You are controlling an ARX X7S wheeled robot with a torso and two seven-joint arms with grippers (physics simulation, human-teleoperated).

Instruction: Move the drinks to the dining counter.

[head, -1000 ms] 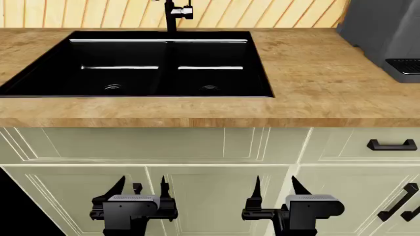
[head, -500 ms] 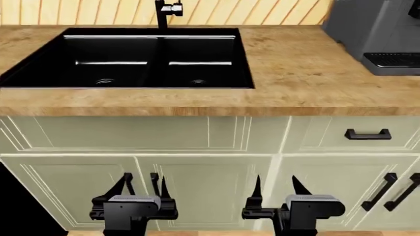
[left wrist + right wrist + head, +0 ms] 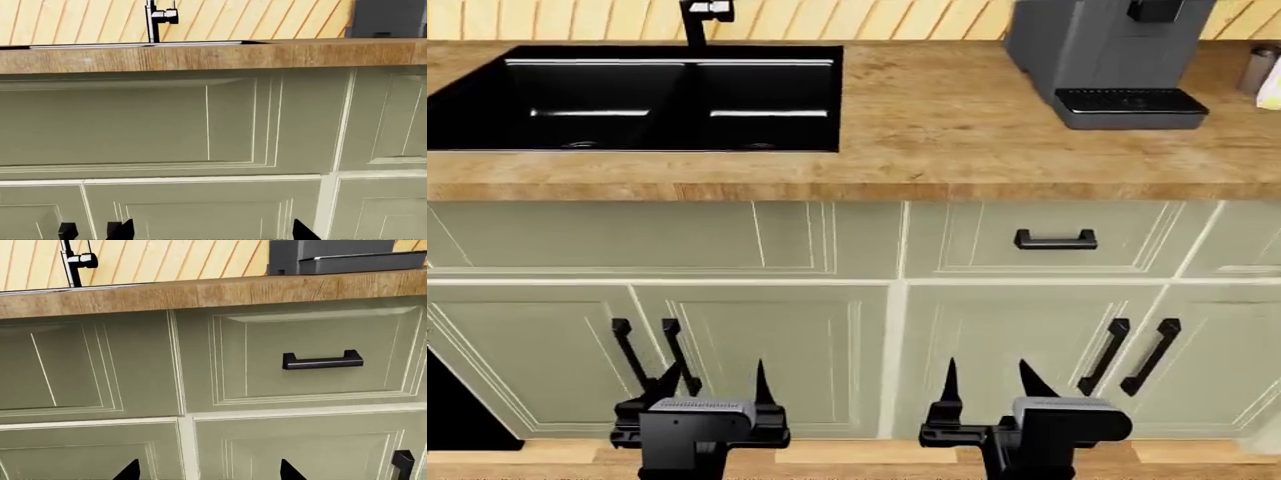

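At the far right edge of the head view, on the wood worktop, stand a slim brownish cup and a sliver of a yellow-and-white carton, both cut off by the frame; these look like drinks. The dining counter is out of view. My left gripper and right gripper hang low before the pale green cabinet doors, both open and empty. In the wrist views the left gripper and right gripper face cabinet fronts with their black tips wide apart.
A black double sink with a black tap lies at the left of the worktop. A grey coffee machine stands right of it. Below are a drawer with a black handle and doors with black bar handles.
The head view has swung right and drawn back: the sink slid left, the coffee machine came fully into view, and the cup and carton appeared at the right edge. Both grippers keep their pose.
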